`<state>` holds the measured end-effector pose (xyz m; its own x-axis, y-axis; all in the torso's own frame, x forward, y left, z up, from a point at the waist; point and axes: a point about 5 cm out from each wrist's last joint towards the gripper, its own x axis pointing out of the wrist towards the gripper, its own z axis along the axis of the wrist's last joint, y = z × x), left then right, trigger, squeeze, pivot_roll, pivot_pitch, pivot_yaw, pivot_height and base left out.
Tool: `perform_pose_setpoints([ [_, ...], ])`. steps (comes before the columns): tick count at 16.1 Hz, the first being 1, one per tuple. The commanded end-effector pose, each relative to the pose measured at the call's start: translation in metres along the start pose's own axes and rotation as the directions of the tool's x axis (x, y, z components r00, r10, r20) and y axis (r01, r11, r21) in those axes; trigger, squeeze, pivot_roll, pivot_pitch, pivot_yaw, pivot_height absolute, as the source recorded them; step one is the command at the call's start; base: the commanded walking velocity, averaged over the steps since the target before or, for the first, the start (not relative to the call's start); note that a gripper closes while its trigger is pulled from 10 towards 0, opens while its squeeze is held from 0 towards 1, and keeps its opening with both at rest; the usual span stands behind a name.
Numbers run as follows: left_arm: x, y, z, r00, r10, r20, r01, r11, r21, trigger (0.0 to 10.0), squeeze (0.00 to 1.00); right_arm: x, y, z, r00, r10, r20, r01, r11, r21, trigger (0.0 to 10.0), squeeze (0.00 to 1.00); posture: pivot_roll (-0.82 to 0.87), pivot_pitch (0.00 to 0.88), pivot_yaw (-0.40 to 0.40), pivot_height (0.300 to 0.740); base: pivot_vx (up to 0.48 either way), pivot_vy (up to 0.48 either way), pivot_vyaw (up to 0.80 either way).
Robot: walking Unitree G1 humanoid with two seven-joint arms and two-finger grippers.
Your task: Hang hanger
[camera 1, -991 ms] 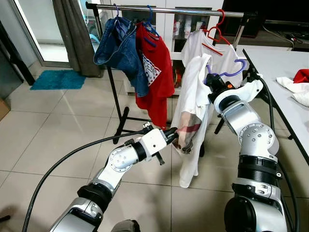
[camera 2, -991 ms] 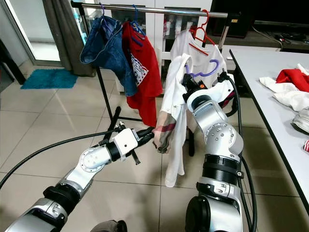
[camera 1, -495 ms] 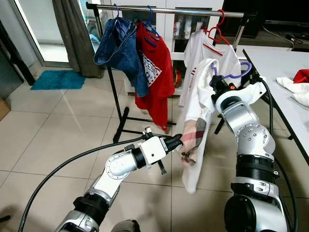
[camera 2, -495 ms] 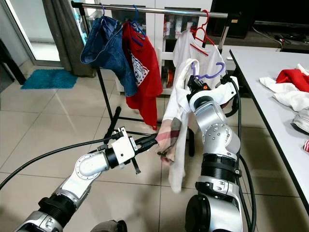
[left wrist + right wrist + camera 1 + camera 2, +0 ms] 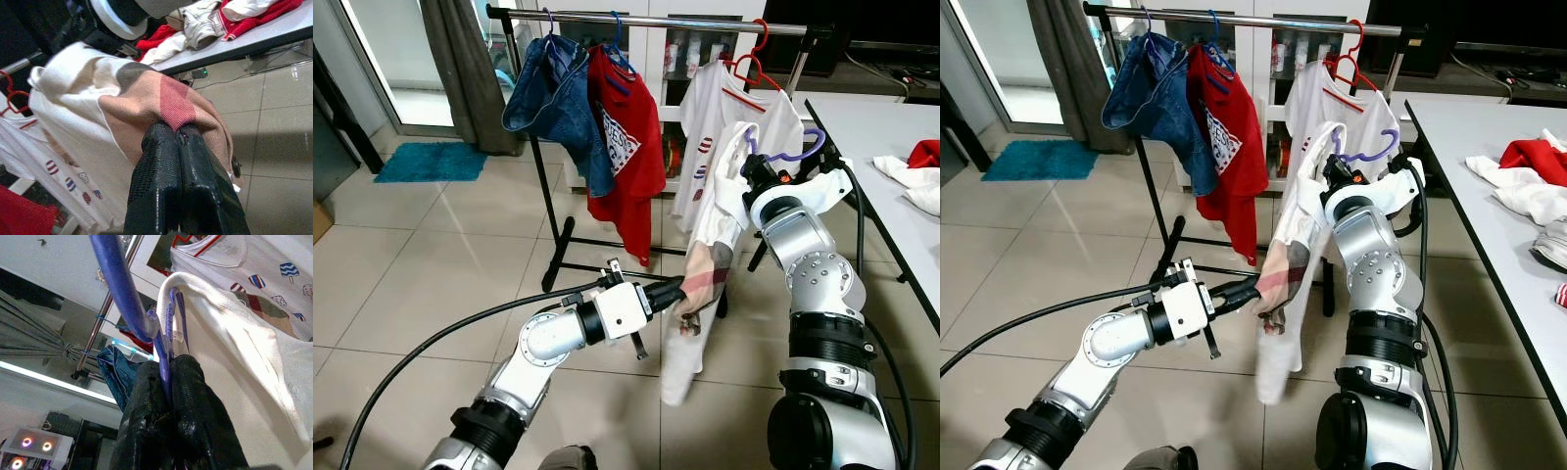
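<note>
I see my right gripper (image 5: 168,382) clamped tight on the neck of the purple hanger (image 5: 781,152), holding it up just in front of the clothes rail (image 5: 646,18) and below its bar. One cream shirt (image 5: 710,235) with a tan and red patch hangs from that hanger. My left gripper (image 5: 178,134) pinches the patch low on the shirt, fingers closed on the cloth, pulling it out toward my left. On the rail I count three hung garments: a pair of jeans (image 5: 553,93), a red shirt (image 5: 626,137) and a white shirt (image 5: 729,98) on a red hanger (image 5: 756,61). The white table (image 5: 1489,157) at my right carries a pile of clothes (image 5: 1528,176), red and white.
</note>
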<state>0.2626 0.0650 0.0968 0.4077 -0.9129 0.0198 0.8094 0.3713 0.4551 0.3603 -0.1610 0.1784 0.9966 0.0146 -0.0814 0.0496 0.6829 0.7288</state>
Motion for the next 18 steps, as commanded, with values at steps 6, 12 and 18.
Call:
perform_pose_setpoints([
  [6,-0.003,0.006,-0.011,0.993,0.008,-0.115,-0.024,0.990,-0.140,10.0,1.00,0.004,0.012,0.007,0.999,0.033,0.023,-0.032,0.999,-0.033,10.0,0.00,-0.01,0.000,0.027,0.740,0.000,0.000,0.00],
  [12,-0.005,0.005,-0.009,0.994,-0.024,-0.108,0.007,0.987,-0.160,10.0,1.00,0.004,0.011,0.007,0.999,0.031,0.025,-0.030,0.999,-0.039,10.0,0.00,0.00,0.000,0.030,0.740,0.000,0.000,0.00],
  [18,-0.005,0.005,-0.009,0.994,-0.024,-0.108,0.007,0.987,-0.160,10.0,1.00,0.004,0.011,0.007,0.999,0.031,0.025,-0.030,0.999,-0.039,10.0,0.00,0.00,0.000,0.030,0.740,0.000,0.000,0.00],
])
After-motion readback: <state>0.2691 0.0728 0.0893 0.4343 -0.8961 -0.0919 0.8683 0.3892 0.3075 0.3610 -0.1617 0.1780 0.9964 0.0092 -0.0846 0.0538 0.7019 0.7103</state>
